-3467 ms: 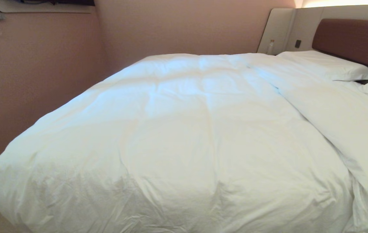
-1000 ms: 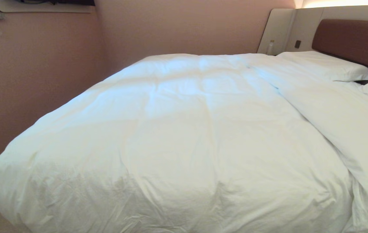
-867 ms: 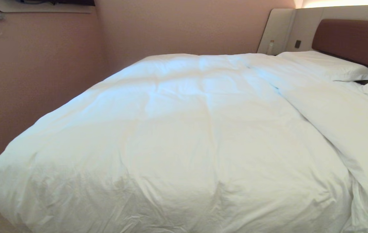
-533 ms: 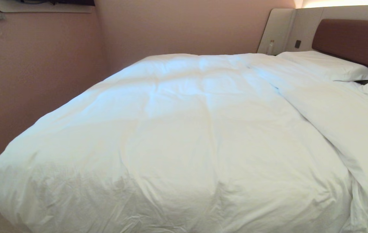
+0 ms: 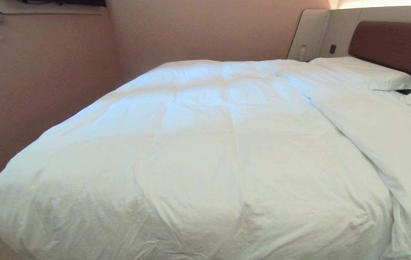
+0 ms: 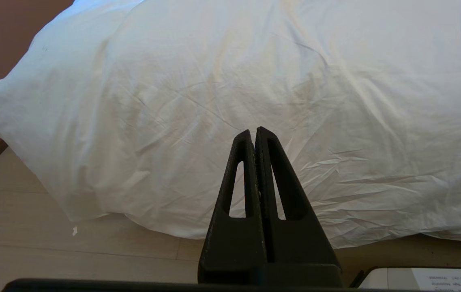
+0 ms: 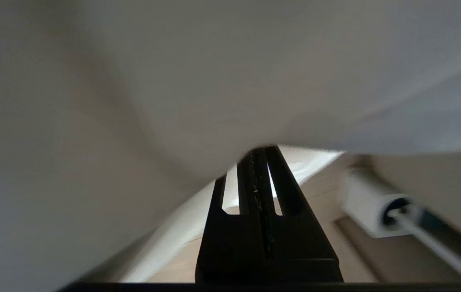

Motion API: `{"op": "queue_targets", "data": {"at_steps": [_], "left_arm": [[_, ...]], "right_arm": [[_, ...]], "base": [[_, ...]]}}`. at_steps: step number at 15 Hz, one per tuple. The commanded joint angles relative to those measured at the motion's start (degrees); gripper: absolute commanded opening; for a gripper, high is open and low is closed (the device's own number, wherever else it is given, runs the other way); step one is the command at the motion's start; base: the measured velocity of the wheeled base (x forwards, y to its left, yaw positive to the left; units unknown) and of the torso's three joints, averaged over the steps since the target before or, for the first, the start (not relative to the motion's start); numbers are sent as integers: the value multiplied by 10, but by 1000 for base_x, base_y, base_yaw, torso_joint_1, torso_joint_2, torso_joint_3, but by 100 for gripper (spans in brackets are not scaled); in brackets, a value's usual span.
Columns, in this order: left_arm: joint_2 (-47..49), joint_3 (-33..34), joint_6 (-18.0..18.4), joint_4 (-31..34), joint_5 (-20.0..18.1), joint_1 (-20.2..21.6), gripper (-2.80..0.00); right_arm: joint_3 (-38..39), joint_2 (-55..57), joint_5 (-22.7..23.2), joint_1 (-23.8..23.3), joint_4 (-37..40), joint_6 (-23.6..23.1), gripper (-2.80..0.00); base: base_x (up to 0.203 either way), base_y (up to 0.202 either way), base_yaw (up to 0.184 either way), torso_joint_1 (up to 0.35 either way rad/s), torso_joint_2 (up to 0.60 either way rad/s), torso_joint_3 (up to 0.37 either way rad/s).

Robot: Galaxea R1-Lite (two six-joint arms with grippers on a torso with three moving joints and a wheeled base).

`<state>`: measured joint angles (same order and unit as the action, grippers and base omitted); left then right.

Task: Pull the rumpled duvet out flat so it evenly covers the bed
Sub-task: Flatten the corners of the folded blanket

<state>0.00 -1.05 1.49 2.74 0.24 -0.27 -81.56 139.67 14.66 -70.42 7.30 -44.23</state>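
Observation:
The puffy white duvet (image 5: 205, 144) lies across the bed, whose brown headboard (image 5: 393, 43) stands at the far right. A long folded-over band of duvet (image 5: 389, 137) runs along the right side. Its foot edge hangs creased down to the floor (image 6: 254, 73). My left gripper (image 6: 253, 129) is shut and empty, held short of that hanging edge. My right gripper (image 7: 260, 149) is shut, its tips tucked under the lower edge of the white cloth (image 7: 214, 81). The cloth hides the tips, so I cannot tell whether any is pinched. Neither arm shows in the head view.
A pink wall (image 5: 39, 90) runs close along the bed's left side. A white pillow (image 5: 364, 72) lies at the headboard and a small bottle (image 5: 303, 52) stands on the ledge behind. Pale floor (image 6: 31, 243) lies below the foot edge. A white cylinder on a dark rod (image 7: 376, 211) is beside the right gripper.

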Motion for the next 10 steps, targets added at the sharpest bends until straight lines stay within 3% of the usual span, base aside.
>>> {"op": "queue_targets", "data": {"at_steps": [1, 10], "left_arm": [[0, 0, 0, 0, 0, 0, -280], [0, 0, 0, 0, 0, -1, -280]], "right_arm": [[2, 6, -6, -5, -35, -26, -280], [36, 5, -9, -22, -57, -128, -280]], "base": [[0, 0, 0, 0, 0, 0], [0, 0, 0, 0, 0, 0]]}}
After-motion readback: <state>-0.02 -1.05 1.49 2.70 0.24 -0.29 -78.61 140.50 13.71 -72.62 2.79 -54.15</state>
